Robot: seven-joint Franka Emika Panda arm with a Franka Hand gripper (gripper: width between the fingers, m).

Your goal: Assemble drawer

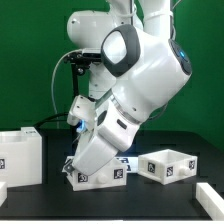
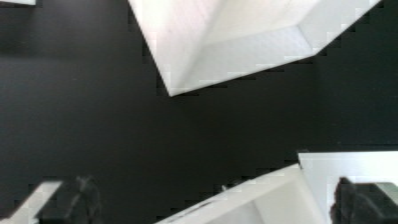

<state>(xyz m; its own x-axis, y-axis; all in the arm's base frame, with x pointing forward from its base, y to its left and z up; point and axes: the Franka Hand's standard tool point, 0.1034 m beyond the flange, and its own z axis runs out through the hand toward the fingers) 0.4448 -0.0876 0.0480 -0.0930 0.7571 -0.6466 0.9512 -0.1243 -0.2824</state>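
The large white housing stands at the exterior view's left. One small white tray with square tags lies under my arm at the middle front. A second tray lies to the exterior view's right. My arm hides all but a tip of my fingers in the exterior view. In the wrist view my gripper is open, with its dark fingers wide apart. A white tray wall runs between them, close to one finger. Another white part shows farther off; I cannot tell which one it is.
The table is black, with a green backdrop behind it. A flat white piece lies at the front on the exterior view's right, and a white corner at the front left. Cables hang behind the arm.
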